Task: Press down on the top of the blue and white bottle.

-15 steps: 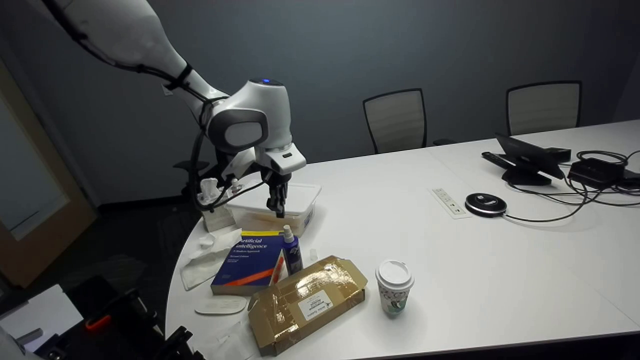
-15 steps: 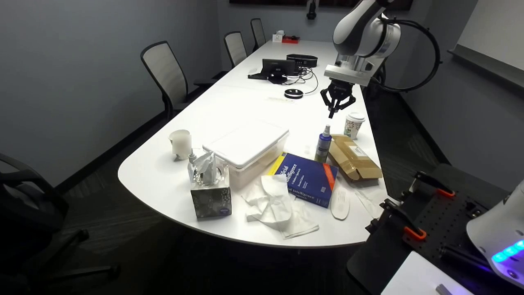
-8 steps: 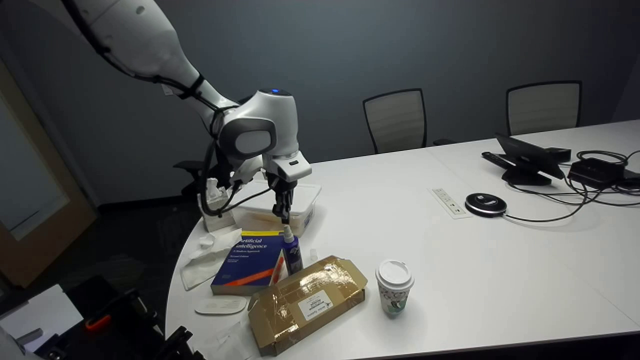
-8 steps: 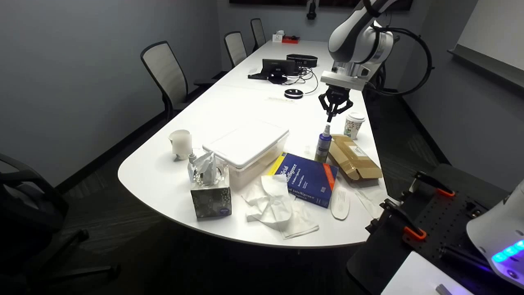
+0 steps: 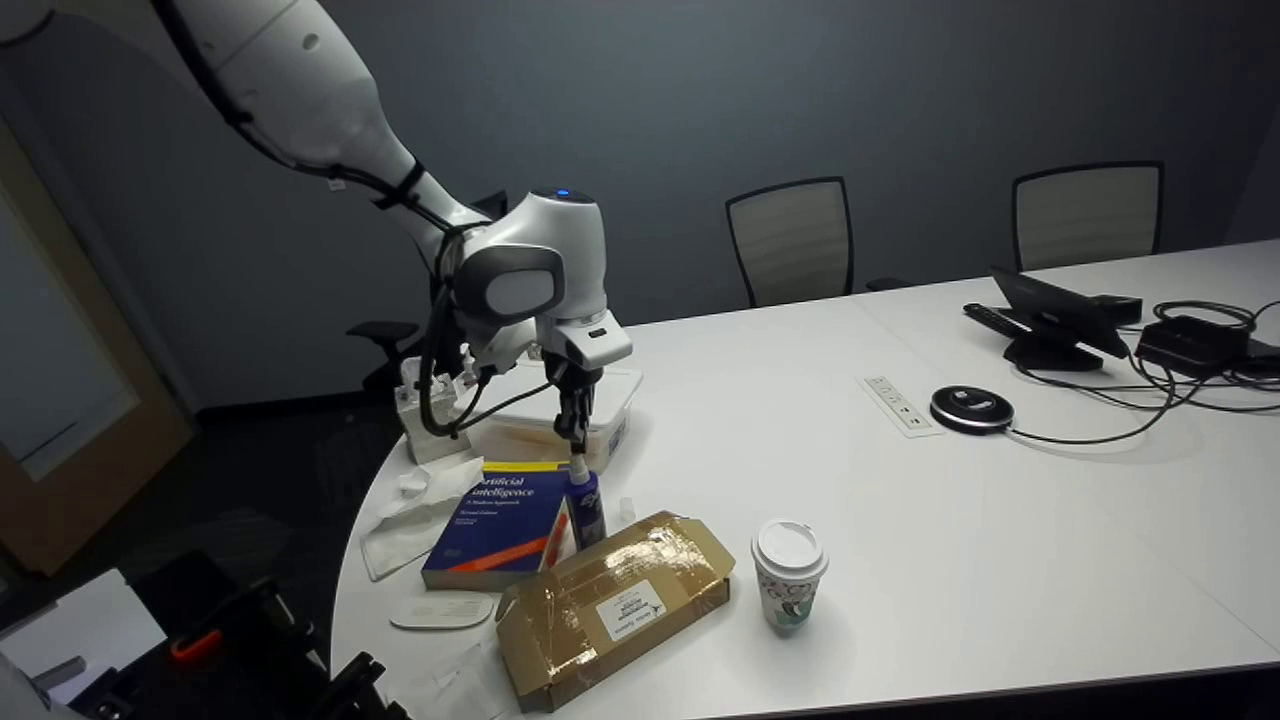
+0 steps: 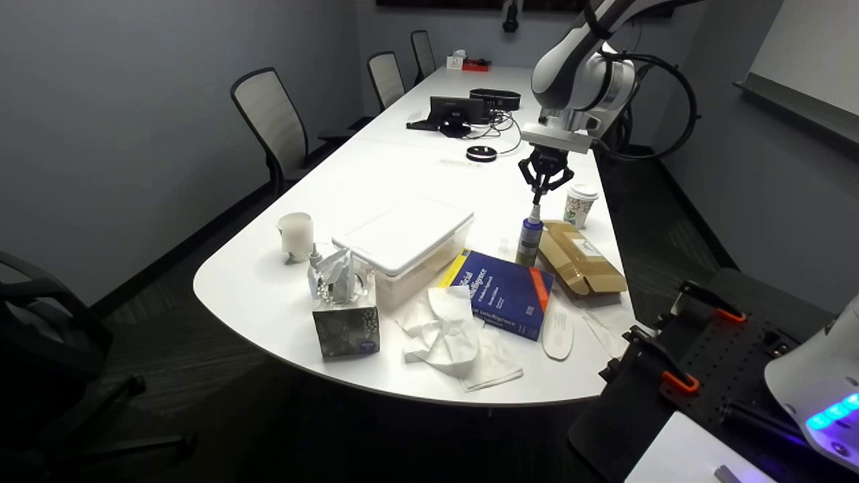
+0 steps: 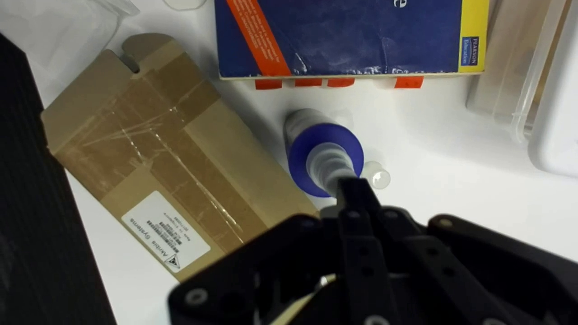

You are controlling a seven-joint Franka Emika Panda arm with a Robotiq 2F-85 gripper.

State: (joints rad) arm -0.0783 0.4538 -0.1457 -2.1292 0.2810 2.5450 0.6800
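Blue bottle (image 6: 530,236) upright, long axis vertical, white nozzle (image 6: 535,215) up; jaws together above.

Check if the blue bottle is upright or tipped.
Upright: in both exterior views the bottle stands with its white nozzle on top, beneath the claw.

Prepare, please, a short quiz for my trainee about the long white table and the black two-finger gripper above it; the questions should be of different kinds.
1. True or false: The blue and white cylindrical bottle stands upright.
2. Choose: The black two-finger gripper is (a) wide open or (b) shut.
3. Complete: On the thick blue-covered book, the title begins "Artificial ____".

Key: 1. true; 2. b; 3. Intelligence
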